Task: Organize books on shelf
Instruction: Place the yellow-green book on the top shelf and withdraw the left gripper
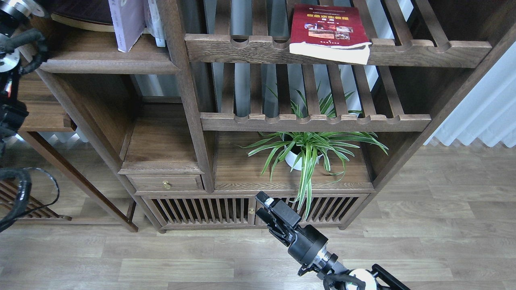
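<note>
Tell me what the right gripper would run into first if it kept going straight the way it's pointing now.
The right gripper points up and away toward the bookcase base. Going straight on, it would probably first meet the slatted cabinet doors, near the small brass knob, or the plant's hanging leaves. Depth is unclear from this one view.

1. A home-like living room or study, not a workshop.
2. A big dark wooden bookcase (189,121) with slatted racks, a small drawer (165,183) and a slatted cabinet front fills the view.
3. A potted spider plant (308,151) stands on a lower board.
4. Wood-plank floor (423,225); pale curtains (479,117) hang at right.
</note>
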Controlling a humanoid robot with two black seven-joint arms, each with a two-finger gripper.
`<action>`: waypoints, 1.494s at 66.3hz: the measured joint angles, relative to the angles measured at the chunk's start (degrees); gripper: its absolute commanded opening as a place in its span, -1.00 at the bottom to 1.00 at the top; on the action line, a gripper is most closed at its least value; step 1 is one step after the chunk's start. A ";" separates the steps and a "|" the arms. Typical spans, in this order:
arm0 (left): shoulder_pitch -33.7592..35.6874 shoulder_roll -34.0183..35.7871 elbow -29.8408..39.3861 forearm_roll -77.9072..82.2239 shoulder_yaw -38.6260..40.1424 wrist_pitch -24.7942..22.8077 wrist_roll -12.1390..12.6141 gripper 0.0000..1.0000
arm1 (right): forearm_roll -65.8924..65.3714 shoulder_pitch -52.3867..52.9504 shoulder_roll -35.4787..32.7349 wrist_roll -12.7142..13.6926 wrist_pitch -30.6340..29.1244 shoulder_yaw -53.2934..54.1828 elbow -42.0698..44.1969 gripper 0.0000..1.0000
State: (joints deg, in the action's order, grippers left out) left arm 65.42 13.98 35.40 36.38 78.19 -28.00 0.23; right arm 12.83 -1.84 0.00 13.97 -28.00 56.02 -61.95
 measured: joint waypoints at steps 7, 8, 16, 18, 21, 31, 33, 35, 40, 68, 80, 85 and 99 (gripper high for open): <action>0.00 -0.07 -1.02 -0.20 -1.25 0.00 -0.09 -0.96 | 0.02 -0.01 0.00 0.00 0.00 0.12 -0.01 0.97; 0.00 -0.07 -1.14 -0.28 -1.45 0.00 -0.10 -0.95 | 0.03 -0.01 0.00 0.00 0.00 0.12 -0.01 0.97; 0.00 -0.18 -1.70 -0.73 -2.82 0.00 -0.08 -0.48 | 0.08 -0.01 0.00 -0.18 0.00 0.00 -0.01 0.97; 0.00 -0.23 -1.72 -0.78 -2.89 0.00 -0.05 -0.32 | 0.09 -0.01 0.00 -0.24 0.00 -0.03 -0.01 0.97; 0.00 -0.52 -1.94 -0.92 -2.89 0.00 0.00 -0.23 | 0.09 -0.01 0.00 -0.32 0.00 -0.07 -0.01 0.97; 0.02 -1.57 -2.31 -1.21 -2.90 0.00 -0.04 -0.01 | 0.06 -0.01 0.00 -0.43 0.00 0.07 -0.01 0.97; 0.05 -1.68 -2.31 -1.25 -2.91 0.00 -0.08 0.02 | 0.04 -0.01 0.00 -0.56 0.00 0.17 -0.01 0.97; 0.13 -1.76 -2.31 -1.34 -2.91 0.00 -0.12 0.05 | 0.02 0.00 0.00 -0.82 0.00 0.26 -0.01 0.97; 0.24 -2.01 -2.31 -1.90 -2.90 0.00 -0.24 0.14 | 0.01 0.04 0.00 -1.49 0.00 0.42 -0.01 0.97; -1.34 -2.90 -0.17 -13.09 -2.25 0.00 -0.57 0.31 | 0.05 0.09 0.00 -2.11 0.00 0.58 -0.01 0.97; -6.04 -1.57 3.70 -20.53 -2.00 0.00 -0.31 0.35 | 0.14 0.19 0.00 -2.11 0.00 0.59 -0.01 0.97; -8.57 -0.98 5.97 -23.03 -1.81 0.00 -0.27 0.39 | 0.16 0.29 0.00 -2.32 0.00 0.65 -0.03 0.97; -13.27 -0.87 12.35 -28.57 -1.15 0.00 -0.54 0.53 | 0.21 0.83 0.00 -3.70 0.00 2.28 -0.62 0.97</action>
State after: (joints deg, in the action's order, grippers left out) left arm 52.16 13.12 47.75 7.80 77.04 -28.00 -0.31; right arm 13.04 -1.01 0.00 10.28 -28.00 58.30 -62.57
